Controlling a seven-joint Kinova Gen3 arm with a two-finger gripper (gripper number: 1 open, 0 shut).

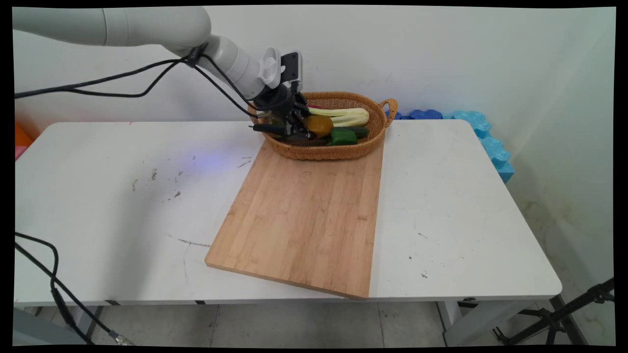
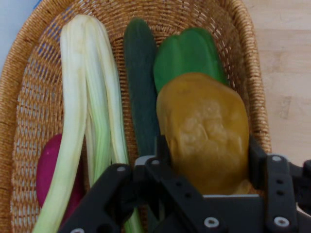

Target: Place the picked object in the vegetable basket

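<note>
Where linkage hides its lower end, yellow pepper (image 2: 204, 131) clamped in hand (image 2: 206, 160), over basket (image 2: 252, 58)

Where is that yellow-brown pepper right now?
The yellow-brown pepper sits between the gripper fingers inside the wicker basket at the table's far side, beside the green pepper and cucumber.

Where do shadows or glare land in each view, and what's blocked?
Main view: soft, even light with a bluish-purple glare patch on the white table, left of the bamboo cutting board; a broad soft shadow on the table's left part and a faint shadow where the woven wicker basket meets the board. Hand view: no glare; shade beside the dark green cucumber, and the black gripper, closed on the yellow-brown bell pepper, blocks the bottom edge.
</note>
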